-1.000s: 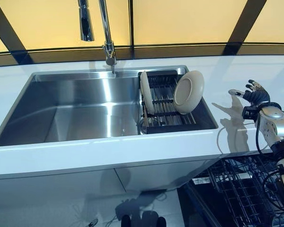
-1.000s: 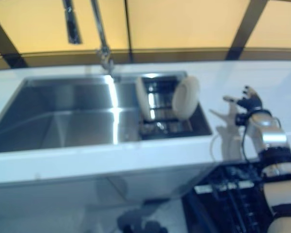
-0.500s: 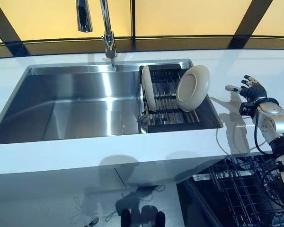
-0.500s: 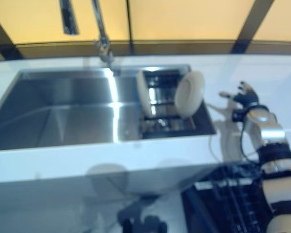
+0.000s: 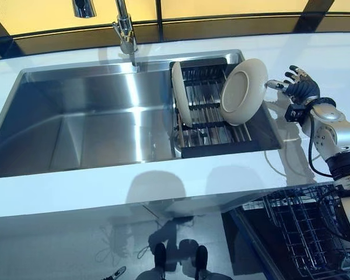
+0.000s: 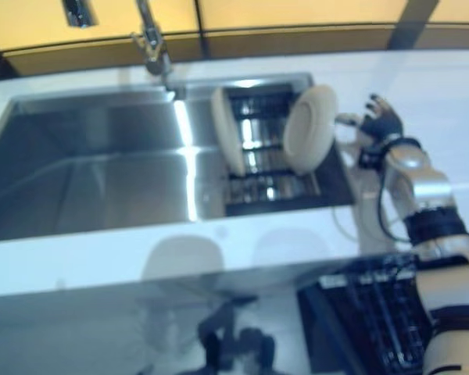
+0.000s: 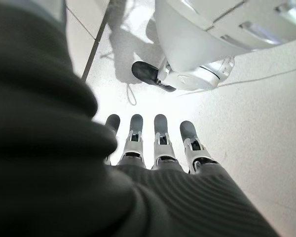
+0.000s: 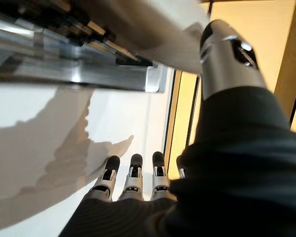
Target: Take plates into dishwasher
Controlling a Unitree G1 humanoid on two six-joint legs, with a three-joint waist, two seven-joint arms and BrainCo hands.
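Two cream plates stand in a dark rack (image 5: 205, 111) at the right end of the steel sink (image 5: 76, 122). One plate (image 5: 181, 100) stands on edge at the rack's left. The other plate (image 5: 242, 91) leans at the rack's right side, facing me. My right hand (image 5: 296, 88) is open over the white counter, just right of the leaning plate, its thumb close to the rim; I cannot tell if it touches. My right wrist view shows straight fingers (image 8: 133, 175) and the plate's pale rim (image 8: 153, 34) close by. My left hand (image 7: 158, 143) hangs open over the floor.
A tap (image 5: 123, 26) stands behind the sink. The open dishwasher's wire rack (image 5: 306, 233) lies below the counter at lower right. The white counter (image 5: 163, 186) runs along the front.
My right hand has moved left toward the leaning plate and now sits beside its rim. The camera has tilted down, so the whole scene has shifted.
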